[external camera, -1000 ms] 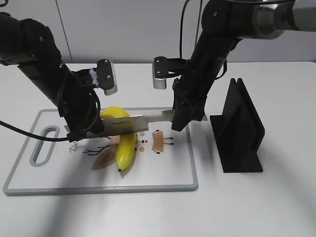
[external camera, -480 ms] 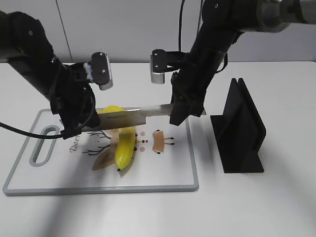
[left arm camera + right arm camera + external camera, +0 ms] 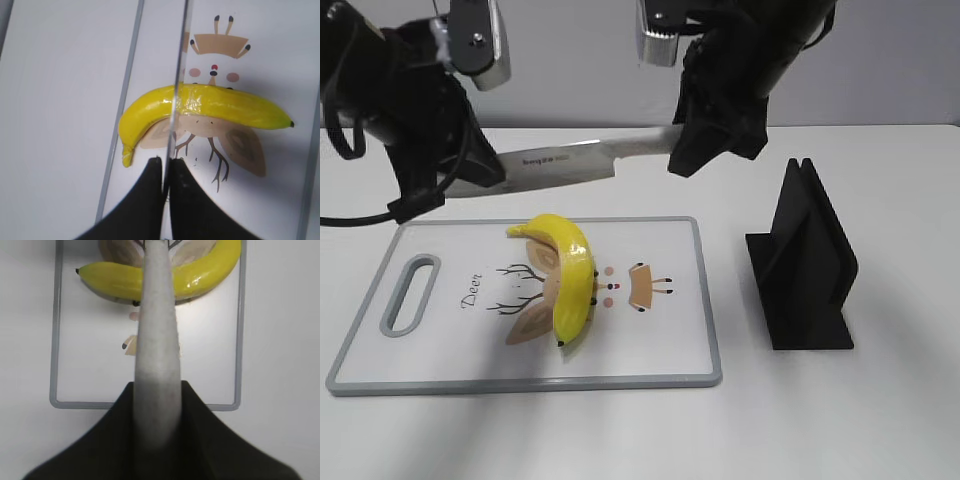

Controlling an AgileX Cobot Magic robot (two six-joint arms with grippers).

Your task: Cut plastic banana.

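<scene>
A yellow plastic banana [image 3: 570, 275] lies curved on the white cutting board [image 3: 420, 350]. Both grippers hold a steel knife [image 3: 560, 160] level, well above the banana and board. My left gripper [image 3: 460, 185] is shut on the blade's tip end. My right gripper [image 3: 695, 150] is shut on the handle end. In the left wrist view the blade [image 3: 179, 65] runs edge-on from my gripper [image 3: 165, 162] across the banana [image 3: 210, 107]. In the right wrist view the handle [image 3: 156, 340] rises from my gripper [image 3: 156, 390] over the banana [image 3: 110, 282].
A black knife block [image 3: 810, 265] stands on the table right of the board. The board has a grey rim [image 3: 54, 340], a handle slot [image 3: 410, 292] at its left end and a deer drawing [image 3: 220, 42] under the banana.
Both arms have risen and lifted the knife from the banana's middle to well above the board. The banana stays on the board.
</scene>
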